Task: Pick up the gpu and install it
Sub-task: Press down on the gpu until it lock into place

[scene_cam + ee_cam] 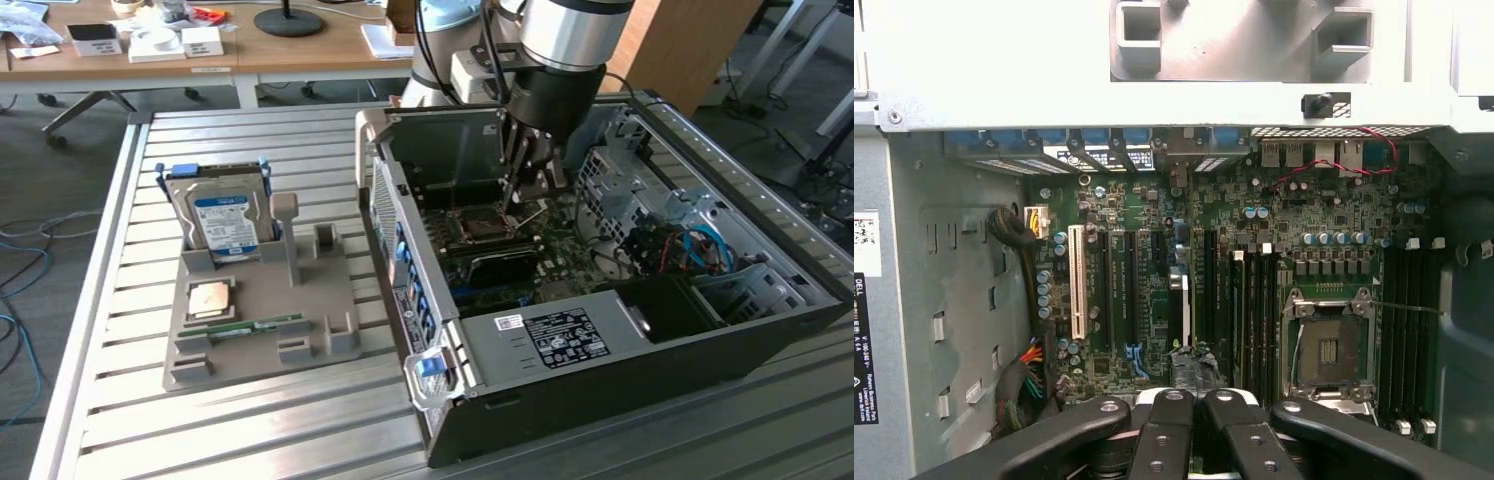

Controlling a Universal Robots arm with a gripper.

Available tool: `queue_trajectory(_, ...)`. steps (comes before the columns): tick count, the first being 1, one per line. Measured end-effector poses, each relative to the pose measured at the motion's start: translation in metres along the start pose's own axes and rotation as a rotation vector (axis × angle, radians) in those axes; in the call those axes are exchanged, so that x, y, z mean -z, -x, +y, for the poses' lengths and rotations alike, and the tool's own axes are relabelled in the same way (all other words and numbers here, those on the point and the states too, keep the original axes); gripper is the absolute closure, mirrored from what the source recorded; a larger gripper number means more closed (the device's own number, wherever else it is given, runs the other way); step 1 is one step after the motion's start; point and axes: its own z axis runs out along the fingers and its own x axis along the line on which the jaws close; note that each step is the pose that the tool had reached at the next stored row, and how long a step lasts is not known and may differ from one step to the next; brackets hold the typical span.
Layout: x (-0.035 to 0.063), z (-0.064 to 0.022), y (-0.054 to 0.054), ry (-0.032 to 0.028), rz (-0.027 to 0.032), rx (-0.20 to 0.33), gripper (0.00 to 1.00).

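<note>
Pincer drawn together inside the computer case, right over the gpu. The card stands edge-up in 1 motherboard slot (probably for pressing it home).

Arm comes down steep from above, wrist near vertical, forearm silver with a black wrist section. Hand points straight down, tips low (links look folded in tight in the wrist view). Black fingers drawn together, side by side, pads a little apart
</note>
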Motion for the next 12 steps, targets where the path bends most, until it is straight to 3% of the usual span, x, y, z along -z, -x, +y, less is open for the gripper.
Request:
queue_trajectory(1,0.0,0.0,0.0,0.0001,0.0,0.0,0.89)
queue_trajectory(9,0.0,0.0,0.0,0.0,0.0,0.0,0.89)
queue_trajectory(12,-0.0023,0.0001,0.0,0.0001,-0.0052,0.0,0.89)
